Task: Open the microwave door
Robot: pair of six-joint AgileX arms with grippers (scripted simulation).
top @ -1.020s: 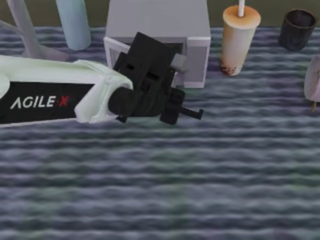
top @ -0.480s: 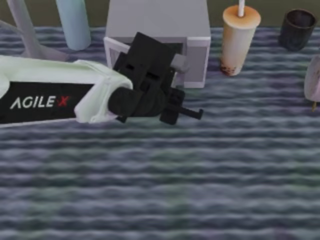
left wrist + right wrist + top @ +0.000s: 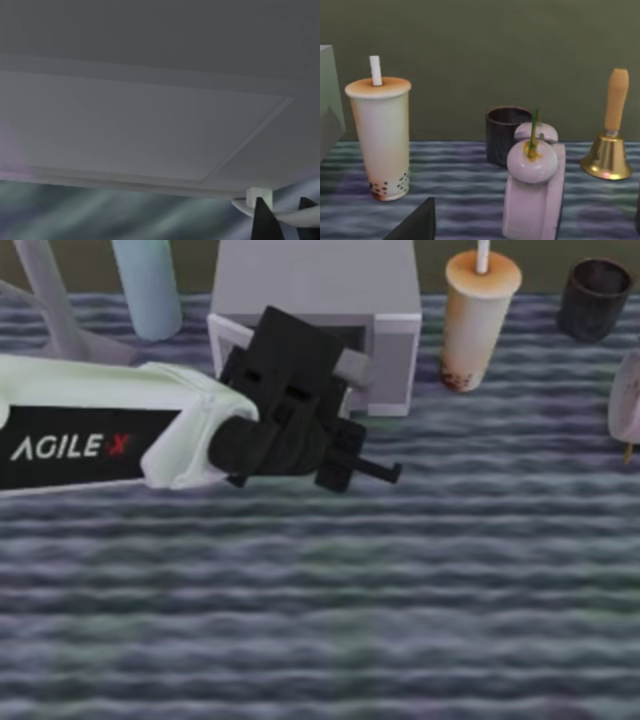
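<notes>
While the left gripper (image 3: 345,365) is closed on the handle bar (image 3: 260,196) of the microwave door (image 3: 285,345), slightly ajar at the table's far edge, slippage is risked if the pull departs from the hinge arc.

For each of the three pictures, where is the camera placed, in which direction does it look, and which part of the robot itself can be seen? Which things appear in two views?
Top view: above the table, looking down at the microwave; left arm and left gripper at the microwave door.
Left wrist view: close against the door's window; dark fingertips at its pale handle.
Right wrist view: low, facing the orange-beige cup, dark cup and bell; a dark right gripper fingertip shows at the bottom edge.
Shared: the orange-beige cup and dark cup in top and right wrist views.
</notes>
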